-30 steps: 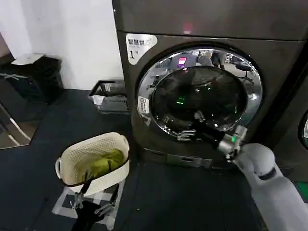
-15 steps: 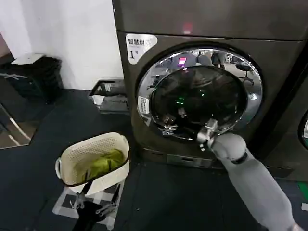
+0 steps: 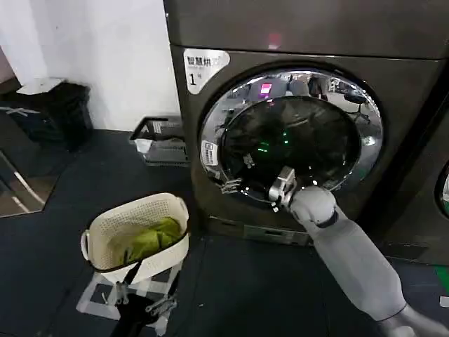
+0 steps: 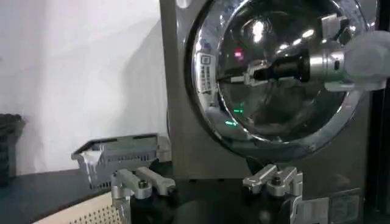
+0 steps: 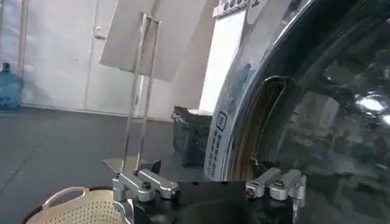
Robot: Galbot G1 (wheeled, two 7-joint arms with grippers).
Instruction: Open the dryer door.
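I find the large round chrome-rimmed dryer door of dark tinted glass at upper right of the head view, closed, with my right gripper spread open against its lower left rim, left gripper spread, low beside the cream laundry basket.

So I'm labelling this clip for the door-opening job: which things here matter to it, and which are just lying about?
Part of the job:
- dryer door, shut
- right gripper, open, at the door's lower left rim

Just lying about:
- laundry basket with green cloth
- grey crate by the wall
- left gripper, open, idle down low
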